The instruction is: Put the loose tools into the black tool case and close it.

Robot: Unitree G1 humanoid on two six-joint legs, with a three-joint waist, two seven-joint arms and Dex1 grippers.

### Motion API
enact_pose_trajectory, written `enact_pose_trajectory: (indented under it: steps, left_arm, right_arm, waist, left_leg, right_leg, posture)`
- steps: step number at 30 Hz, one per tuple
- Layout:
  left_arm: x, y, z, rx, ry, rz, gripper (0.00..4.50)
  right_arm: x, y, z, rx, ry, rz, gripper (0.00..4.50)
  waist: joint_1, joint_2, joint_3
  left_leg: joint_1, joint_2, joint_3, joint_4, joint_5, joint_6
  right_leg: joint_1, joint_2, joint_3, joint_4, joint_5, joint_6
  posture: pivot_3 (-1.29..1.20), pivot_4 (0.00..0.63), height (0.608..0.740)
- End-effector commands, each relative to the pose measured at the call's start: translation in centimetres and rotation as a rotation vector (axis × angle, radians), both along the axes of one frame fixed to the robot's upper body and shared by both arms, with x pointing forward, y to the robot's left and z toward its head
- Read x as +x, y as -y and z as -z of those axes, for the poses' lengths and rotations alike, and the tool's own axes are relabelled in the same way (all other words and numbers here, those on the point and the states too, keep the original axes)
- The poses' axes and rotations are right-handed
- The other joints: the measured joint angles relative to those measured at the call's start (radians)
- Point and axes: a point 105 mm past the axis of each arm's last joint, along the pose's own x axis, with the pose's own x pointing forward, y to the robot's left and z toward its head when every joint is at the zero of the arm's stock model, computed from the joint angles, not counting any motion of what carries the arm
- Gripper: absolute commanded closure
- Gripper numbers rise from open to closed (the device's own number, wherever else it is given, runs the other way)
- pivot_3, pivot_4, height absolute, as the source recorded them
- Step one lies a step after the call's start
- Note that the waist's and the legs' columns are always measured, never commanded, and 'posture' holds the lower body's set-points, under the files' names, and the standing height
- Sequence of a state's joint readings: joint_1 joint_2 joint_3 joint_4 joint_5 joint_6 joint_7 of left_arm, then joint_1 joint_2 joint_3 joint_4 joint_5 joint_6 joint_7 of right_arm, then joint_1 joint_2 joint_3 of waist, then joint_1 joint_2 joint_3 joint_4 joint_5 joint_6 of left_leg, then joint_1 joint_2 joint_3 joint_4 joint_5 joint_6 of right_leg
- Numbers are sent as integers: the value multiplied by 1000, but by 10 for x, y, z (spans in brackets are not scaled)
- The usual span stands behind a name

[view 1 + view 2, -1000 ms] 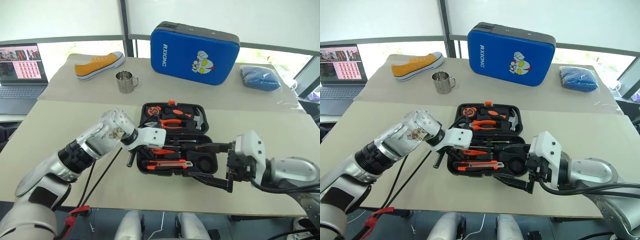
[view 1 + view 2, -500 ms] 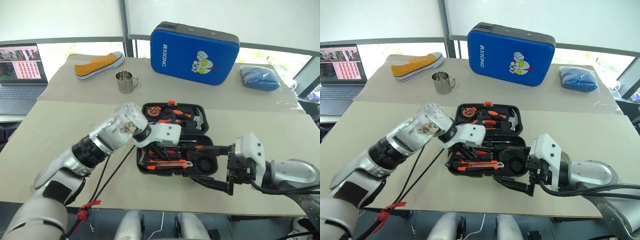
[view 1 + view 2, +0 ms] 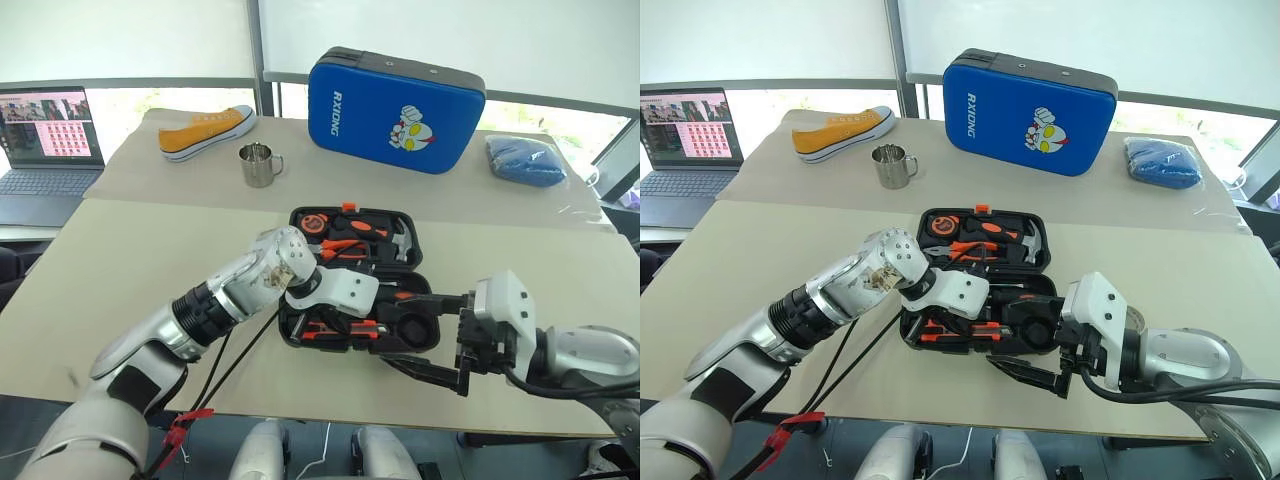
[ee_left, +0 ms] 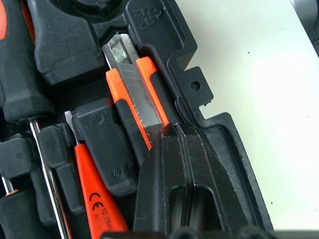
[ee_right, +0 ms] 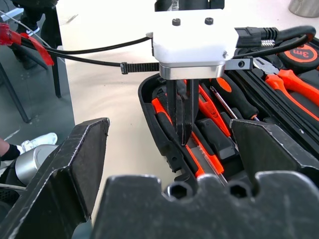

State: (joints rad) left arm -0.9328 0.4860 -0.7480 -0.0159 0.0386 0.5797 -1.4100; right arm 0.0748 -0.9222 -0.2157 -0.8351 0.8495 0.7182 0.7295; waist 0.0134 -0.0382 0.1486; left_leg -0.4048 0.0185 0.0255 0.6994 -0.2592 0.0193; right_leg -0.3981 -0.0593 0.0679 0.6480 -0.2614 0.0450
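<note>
Matt black plastic tool case (image 3: 415,325); bare-metal knife blade (image 4: 137,84).

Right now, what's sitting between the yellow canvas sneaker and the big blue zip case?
A small metal mug stands on the beige table between the sneaker and blue case, in the head views.

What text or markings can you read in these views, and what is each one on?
"RXIONG" on the blue case, white letters running along its left edge.
"CE" on the orange tester screwdriver in the tool case, with smaller print beside it that I cannot read.
"3m" on the tape measure in the lid half.
Laptop screen: thumbnails only, too small to read.
</note>
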Motion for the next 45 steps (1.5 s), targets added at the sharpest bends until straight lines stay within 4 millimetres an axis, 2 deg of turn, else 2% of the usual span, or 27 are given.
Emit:
enact_pose_trajectory:
  steps: [1, 4, 5, 6, 8, 9, 11, 12, 13, 15, 18, 23, 29, 35, 40, 45]
  left_arm:
    - [11, -2, -28, -164, -28, -93, 4484]
    - [17, -16, -79, -472, -65, -151, 4484]
    - [17, -23, -90, -537, -63, -158, 4484]
    - [17, -31, -97, -571, -69, -168, 4242]
    - [15, -55, -109, -602, -146, -230, 3746]
    - [14, -74, -118, -630, -167, -271, 3358]
    - [6, -96, -131, -681, -174, -294, 2601]
    - [2, -104, -134, -699, -173, -295, 2181]
    - [-1, -110, -136, -712, -164, -303, 1969]
    - [-3, -115, -136, -721, -149, -320, 1242]
    - [-14, -118, -124, -668, -85, -293, 64]
    - [-21, -107, -122, -667, -49, -260, 11]
    - [-28, -97, -117, -639, -16, -221, 11]
    - [-28, -96, -117, -621, 2, -229, 11]
    - [-27, -96, -118, -613, 14, -239, 0]
    - [-25, -96, -123, -617, 28, -237, 0]
  right_arm:
    - [-1, 6, -8, -16, 31, 23, 0]
    - [3, 30, -4, -52, 20, 131, 0]
    - [3, 40, -1, -69, 15, 165, 0]
    - [2, 49, 1, -84, 12, 196, 0]
    - [3, 82, 3, -102, 1, 321, 0]
    - [1, 111, 5, -124, -13, 421, 0]
    - [-10, 152, 6, -161, -43, 536, 0]
    - [-17, 166, 5, -179, -57, 564, 0]
    - [-22, 178, 5, -202, -70, 586, 0]
    - [-28, 192, 4, -234, -84, 606, 0]
    - [-22, 213, 0, -278, -99, 608, 0]
    - [12, 205, 7, -322, -84, 525, 0]
    - [40, 169, 31, -350, -125, 351, 0]
    - [67, 159, 56, -403, -146, 357, 0]
    - [68, 156, 78, -433, -219, 356, 1388]
    - [75, 157, 82, -429, -199, 386, 3129]
  waist:
    - [-2, 0, 0]
    - [-5, 0, 0]
    - [-4, 0, 0]
    - [-5, 0, 0]
    - [-6, 0, 0]
    - [-7, 0, 0]
    - [-6, 0, 0]
    - [-6, 0, 0]
    - [-5, 0, 0]
    - [-2, 1, 0]
    - [-6, 0, 0]
    - [-25, 0, 1]
    - [-27, 2, 3]
    - [-24, 2, 3]
    - [-23, 2, 3]
    - [-25, 2, 3]
  left_leg:
    - [-1, 0, 0, 0, 0, 0]
    - [-5, 1, 0, 0, 0, 0]
    - [-6, 1, -1, 0, 0, 0]
    - [-6, 1, -1, -1, 0, 0]
    - [-6, 0, -1, -1, 0, 0]
    - [-5, 0, -1, -2, 0, 0]
    - [-5, 0, -1, -2, 0, 0]
    - [-4, 0, 0, -2, 0, 0]
    - [-4, 0, 0, -3, 0, 0]
    - [-3, 0, 0, -3, 0, 0]
    - [1, 0, 1, -3, 0, 0]
    - [7, 1, 2, -5, 0, 0]
    - [6, 0, 1, -6, 0, 0]
    - [5, 0, 1, -5, 0, 0]
    - [4, -1, 1, -5, 0, 0]
    - [1, 0, 1, -5, 0, 0]
  right_leg:
    - [-1, 0, 0, 0, 0, 0]
    - [-6, 0, 0, 2, 0, 0]
    - [-7, 0, 0, 2, 0, 0]
    - [-7, 0, 0, 2, 0, 0]
    - [-7, 0, 0, 1, 0, 0]
    - [-6, 0, 0, 1, 0, 0]
    - [-6, -1, 0, 1, 0, 0]
    - [-5, -1, 0, 0, 0, 0]
    - [-6, -1, 0, 0, 0, 0]
    - [-4, -1, 0, 0, 0, 0]
    - [-1, -1, 1, -1, 0, 0]
    - [5, 0, 1, -2, 0, 0]
    - [4, -1, 1, -2, -1, 0]
    - [3, -1, 1, -2, -1, 0]
    - [2, -1, 1, -2, -1, 0]
    - [-2, -1, 1, 0, -1, 0]
  posture:
    - [0, 150, 739]
    - [0, 150, 739]
    - [0, 150, 739]
    - [0, 150, 739]
    - [0, 150, 739]
    - [0, 150, 739]
    - [0, 150, 739]
    - [0, 150, 739]
    - [0, 150, 739]
    - [0, 150, 739]
    - [0, 150, 739]
    - [0, 150, 739]
    - [0, 150, 739]
    - [0, 150, 739]
    - [0, 150, 739]
    - [0, 150, 739]
